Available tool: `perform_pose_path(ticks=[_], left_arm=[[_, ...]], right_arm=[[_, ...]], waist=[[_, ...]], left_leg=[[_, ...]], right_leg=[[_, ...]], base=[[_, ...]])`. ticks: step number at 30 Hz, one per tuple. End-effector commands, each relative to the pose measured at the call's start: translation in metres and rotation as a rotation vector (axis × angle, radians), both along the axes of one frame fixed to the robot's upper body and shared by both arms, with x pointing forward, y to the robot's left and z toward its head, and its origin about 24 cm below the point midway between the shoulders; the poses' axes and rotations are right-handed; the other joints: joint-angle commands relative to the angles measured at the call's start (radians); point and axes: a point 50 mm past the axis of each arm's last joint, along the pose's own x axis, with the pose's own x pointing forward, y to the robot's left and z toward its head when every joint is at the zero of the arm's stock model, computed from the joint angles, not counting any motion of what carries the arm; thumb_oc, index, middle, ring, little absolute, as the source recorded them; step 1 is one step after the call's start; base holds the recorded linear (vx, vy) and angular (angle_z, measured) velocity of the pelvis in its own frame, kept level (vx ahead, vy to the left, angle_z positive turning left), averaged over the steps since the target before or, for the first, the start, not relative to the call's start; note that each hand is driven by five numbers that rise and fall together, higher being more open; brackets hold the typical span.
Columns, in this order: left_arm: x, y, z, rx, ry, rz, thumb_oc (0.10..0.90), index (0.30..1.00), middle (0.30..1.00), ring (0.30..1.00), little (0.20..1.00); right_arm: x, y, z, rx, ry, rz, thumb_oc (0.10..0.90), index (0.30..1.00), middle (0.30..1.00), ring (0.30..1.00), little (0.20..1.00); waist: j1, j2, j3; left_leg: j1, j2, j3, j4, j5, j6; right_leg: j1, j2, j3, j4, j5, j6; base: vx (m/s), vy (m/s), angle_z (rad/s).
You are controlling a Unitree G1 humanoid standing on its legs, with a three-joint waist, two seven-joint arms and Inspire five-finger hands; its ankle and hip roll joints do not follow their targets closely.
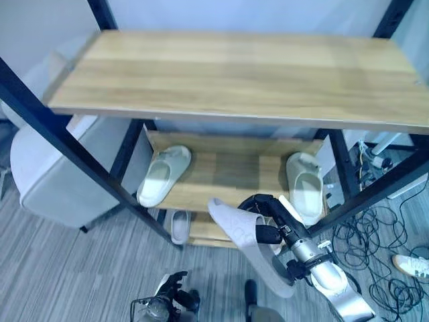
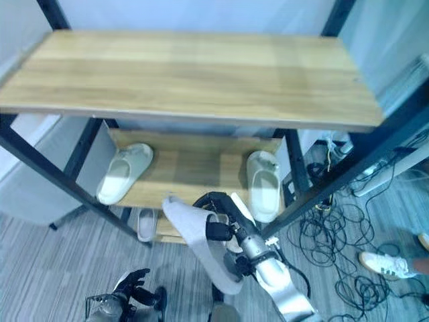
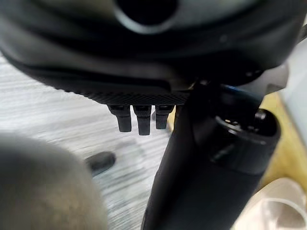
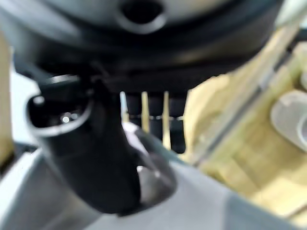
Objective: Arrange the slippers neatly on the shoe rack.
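A pale grey slipper (image 1: 231, 225) hangs sole-up in front of the rack's middle shelf (image 1: 228, 171), with my right hand (image 1: 268, 218) shut on it; its toe points at the shelf's front edge. In the right wrist view the thumb (image 4: 96, 158) presses on the grey slipper (image 4: 206, 206). Two cream slippers lie on that shelf, one at the left (image 1: 163, 174), angled, and one at the right (image 1: 305, 186). Another pale slipper (image 1: 179, 225) sits on the lowest shelf at the left. My left hand (image 1: 171, 292) hangs low over the floor, fingers relaxed and holding nothing.
The wide wooden top shelf (image 1: 234, 70) overhangs the middle one, with black frame posts (image 1: 80, 151) at both sides. A grey padded seat (image 1: 53, 174) stands left of the rack. Cables (image 1: 375, 241) sprawl on the floor at the right, near a person's white shoe (image 1: 412, 265).
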Motion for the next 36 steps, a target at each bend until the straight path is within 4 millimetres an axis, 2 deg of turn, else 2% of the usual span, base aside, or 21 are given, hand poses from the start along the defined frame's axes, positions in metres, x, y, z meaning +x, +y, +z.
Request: perform_pose_path(ticks=[1, 9, 11, 13, 14, 15, 16, 18, 19, 21, 22, 24, 25, 26, 31, 32, 35, 36], left_arm=[[-0.016, 0.01, -0.006, 0.016, 0.026, 0.011, 0.8, 0.9, 0.9, 0.9, 0.9], [-0.002, 0.006, 0.001, -0.017, -0.023, 0.026, 0.8, 0.9, 0.9, 0.9, 0.9], [0.011, 0.0, 0.008, -0.038, -0.075, 0.036, 0.8, 0.9, 0.9, 0.9, 0.9], [0.015, -0.002, 0.011, -0.043, -0.094, 0.036, 0.8, 0.9, 0.9, 0.9, 0.9], [0.027, -0.006, 0.019, -0.062, -0.157, 0.042, 0.8, 0.9, 0.9, 0.9, 0.9], [0.027, -0.006, 0.019, -0.062, -0.157, 0.042, 0.8, 0.9, 0.9, 0.9, 0.9], [0.033, -0.008, 0.025, -0.072, -0.198, 0.036, 0.8, 0.9, 0.9, 0.9, 0.9], [0.045, -0.012, 0.038, -0.103, -0.279, 0.029, 0.8, 0.9, 0.9, 0.9, 0.9], [0.055, -0.015, 0.052, -0.13, -0.359, 0.03, 0.8, 0.9, 0.9, 0.9, 0.9], [0.058, -0.016, 0.057, -0.135, -0.389, 0.026, 0.8, 0.9, 0.9, 0.9, 0.9], [0.067, -0.019, 0.07, -0.159, -0.458, 0.019, 0.8, 0.9, 0.9, 0.9, 0.9], [0.075, -0.022, 0.086, -0.183, -0.537, -0.001, 0.8, 0.9, 0.9, 0.9, 0.9], [0.075, -0.022, 0.086, -0.183, -0.537, -0.001, 0.8, 0.9, 0.9, 0.9, 0.9], [0.083, -0.024, 0.106, -0.203, -0.624, -0.032, 0.8, 0.9, 0.9, 0.9, 0.9], [0.097, -0.022, 0.147, -0.244, -0.797, -0.063, 0.8, 0.9, 0.9, 0.9, 0.9], [0.104, -0.019, 0.167, -0.242, -0.879, -0.083, 0.8, 0.9, 0.9, 0.9, 0.9], [0.106, -0.018, 0.174, -0.245, -0.905, -0.08, 0.8, 0.9, 0.9, 0.9, 0.9], [0.109, -0.018, 0.181, -0.248, -0.933, -0.087, 0.8, 0.9, 0.9, 0.9, 0.9]], right_arm=[[-0.004, 0.025, 0.072, 0.153, -0.326, 0.219, 0.4, 0.3, 0.3, 0.3, 0.3], [0.003, 0.037, 0.087, 0.16, -0.363, 0.316, 0.4, 0.3, 0.3, 0.3, 0.3], [0.012, 0.042, 0.096, 0.126, -0.414, 0.312, 0.4, 0.3, 0.3, 0.3, 0.3], [0.014, 0.043, 0.098, 0.117, -0.435, 0.304, 0.4, 0.3, 0.3, 0.3, 0.3], [0.019, 0.045, 0.106, 0.09, -0.49, 0.28, 0.4, 0.3, 0.3, 0.3, 0.3], [0.019, 0.045, 0.106, 0.09, -0.49, 0.28, 0.4, 0.3, 0.3, 0.3, 0.3], [0.021, 0.045, 0.11, 0.077, -0.519, 0.269, 0.4, 0.3, 0.3, 0.3, 0.3], [0.025, 0.045, 0.124, 0.013, -0.627, 0.229, 0.4, 0.3, 0.3, 0.3, 0.3], [0.028, 0.041, 0.135, -0.043, -0.721, 0.173, 0.4, 0.3, 0.3, 0.3, 0.3], [0.031, 0.039, 0.14, -0.062, -0.762, 0.138, 0.4, 0.3, 0.3, 0.3, 0.3], [0.034, 0.035, 0.149, -0.087, -0.833, 0.076, 0.4, 0.3, 0.3, 0.3, 0.3], [0.034, 0.033, 0.159, -0.093, -0.9, 0.036, 0.4, 0.3, 0.3, 0.3, 0.3], [0.034, 0.033, 0.159, -0.093, -0.9, 0.036, 0.4, 0.3, 0.3, 0.3, 0.3], [0.037, 0.029, 0.168, -0.108, -0.95, -0.018, 0.4, 0.3, 0.3, 0.3, 0.3], [0.036, 0.021, 0.197, -0.121, -1.084, -0.1, 0.4, 0.3, 0.3, 0.3, 0.3], [0.033, 0.02, 0.213, -0.149, -1.159, -0.111, 0.4, 0.3, 0.3, 0.3, 0.3], [0.031, 0.021, 0.22, -0.157, -1.19, -0.111, 0.4, 0.3, 0.3, 0.3, 0.3], [0.03, 0.022, 0.229, -0.173, -1.232, -0.106, 0.4, 0.3, 0.3, 0.3, 0.3]], waist=[[0.029, -0.013, -0.032], [0.057, -0.014, -0.011], [0.067, -0.011, 0.01], [0.07, -0.011, 0.01], [0.075, -0.009, 0.019], [0.074, -0.009, 0.016], [0.079, -0.007, 0.019], [0.089, -0.003, 0.025], [0.093, -0.001, 0.03], [0.098, 0.0, 0.027], [0.1, 0.0, 0.021], [0.103, -0.001, 0.015], [0.103, -0.001, 0.013], [0.103, 0.002, 0.014], [0.096, 0.01, 0.035], [0.091, 0.009, 0.05], [0.088, 0.002, 0.082], [0.087, -0.001, 0.115]], left_leg=[[-0.137, -0.017, -0.041, 0.168, -0.12, 0.02], [-0.331, -0.024, -0.085, 0.374, -0.164, 0.029], [-0.426, -0.034, -0.094, 0.45, -0.174, 0.035], [-0.459, -0.037, -0.096, 0.471, -0.177, 0.037], [-0.533, -0.046, -0.103, 0.524, -0.183, 0.043], [-0.537, -0.046, -0.103, 0.526, -0.184, 0.043], [-0.556, -0.048, -0.106, 0.566, -0.225, 0.045], [-0.654, -0.061, -0.111, 0.64, -0.239, 0.051], [-0.745, -0.076, -0.115, 0.709, -0.25, 0.052], [-0.791, -0.086, -0.118, 0.737, -0.256, 0.053], [-0.896, -0.097, -0.111, 0.814, -0.271, 0.049], [-0.985, -0.104, -0.111, 0.883, -0.292, 0.053], [-0.988, -0.104, -0.11, 0.884, -0.292, 0.053], [-1.079, -0.113, -0.115, 0.965, -0.314, 0.057], [-1.288, -0.15, -0.107, 1.204, -0.382, 0.066], [-1.365, -0.152, -0.094, 1.303, -0.414, 0.066], [-1.367, -0.154, -0.081, 1.35, -0.441, 0.068], [-1.367, -0.152, -0.073, 1.388, -0.46, 0.07]], right_leg=[[-0.108, -0.033, -0.039, 0.227, -0.18, 0.022], [-0.286, -0.056, -0.074, 0.459, -0.279, -0.009], [-0.386, -0.066, -0.075, 0.548, -0.305, -0.02], [-0.417, -0.068, -0.071, 0.566, -0.311, -0.025], [-0.494, -0.076, -0.068, 0.63, -0.323, -0.029], [-0.499, -0.077, -0.067, 0.632, -0.324, -0.029], [-0.519, -0.074, -0.056, 0.668, -0.364, -0.025], [-0.615, -0.087, -0.046, 0.747, -0.39, -0.035], [-0.696, -0.101, -0.037, 0.811, -0.408, -0.044], [-0.743, -0.106, -0.033, 0.846, -0.422, -0.049], [-0.841, -0.125, -0.021, 0.927, -0.444, -0.055], [-0.93, -0.13, -0.006, 1.004, -0.467, -0.063], [-0.933, -0.13, -0.005, 1.005, -0.467, -0.063], [-1.02, -0.134, 0.008, 1.092, -0.494, -0.072], [-1.24, -0.151, 0.055, 1.353, -0.568, -0.095], [-1.318, -0.158, 0.074, 1.454, -0.598, -0.102], [-1.333, -0.161, 0.092, 1.511, -0.618, -0.105], [-1.336, -0.16, 0.101, 1.549, -0.633, -0.108]], base=[[-0.12, -0.006, 0.4], [-0.07, -0.011, 0.14], [-0.1, 0.01, 0.27], [-0.08, 0.016, 0.09], [-0.07, 0.018, 0.02], [0.0, 0.0, 0.0], [0.05, 0.002, 0.02], [-0.04, 0.003, 0.07], [-0.08, -0.003, 0.07], [-0.05, -0.007, 0.22], [-0.05, -0.017, 0.32], [-0.01, -0.009, 0.23], [0.03, 0.0, 0.16], [0.04, -0.005, 0.13], [0.11, -0.008, 0.05], [0.14, -0.008, 0.15], [0.08, -0.013, 0.0], [0.06, -0.029, 0.05]])
